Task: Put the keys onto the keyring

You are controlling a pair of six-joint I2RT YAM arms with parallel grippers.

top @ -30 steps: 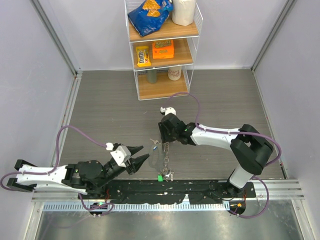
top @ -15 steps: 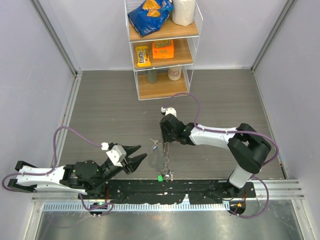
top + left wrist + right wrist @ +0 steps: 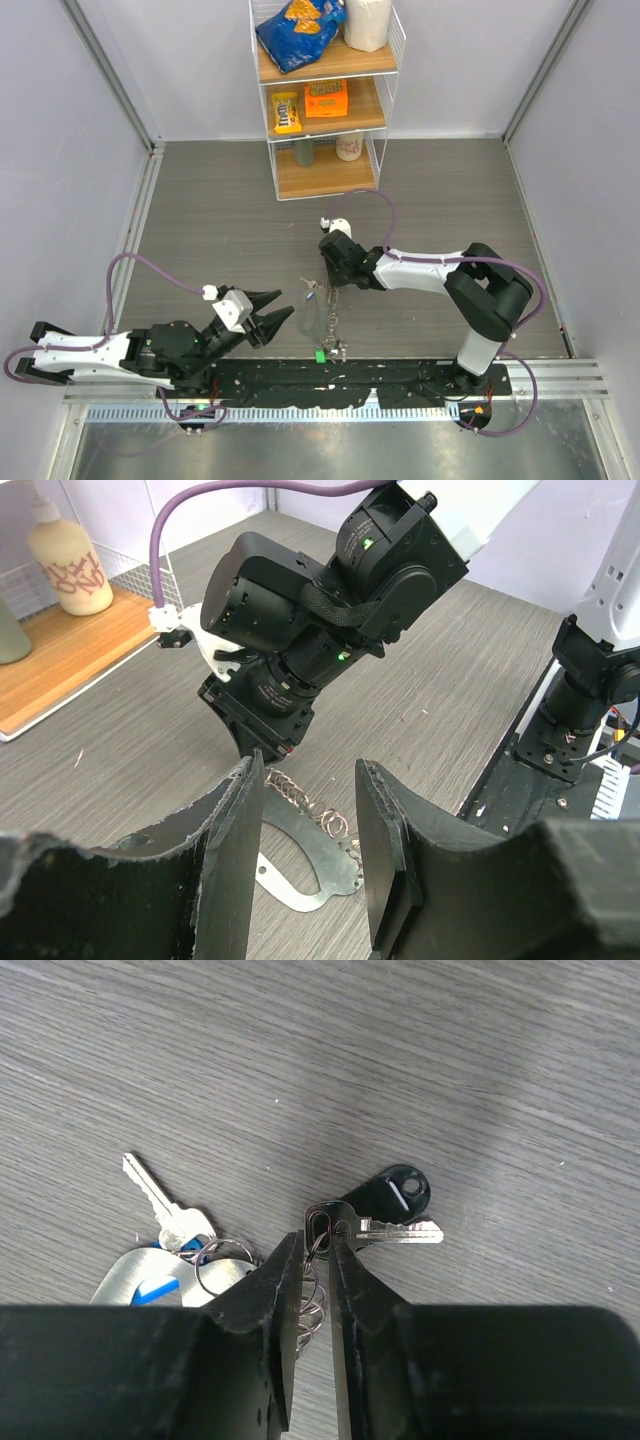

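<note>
Your right fingers point(image 3: 286, 1272) are clenched on a small ring point(image 3: 318, 1222) joined to the black-headed key point(image 3: 392, 1196), which lies flat on the surface point(image 3: 500, 1080); your left fingers point(image 3: 235, 830) are partly open, holding nothing, just beside the keyring point(image 3: 300, 870); a silver key point(image 3: 165, 1210) lies against the keyring by its blue tag point(image 3: 158, 1288).

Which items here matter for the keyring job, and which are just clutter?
Job: keys, keyring, right gripper pinching its chain, open left gripper.
Clutter: shelf rack, chip bag, candy packs, soap bottle.
</note>
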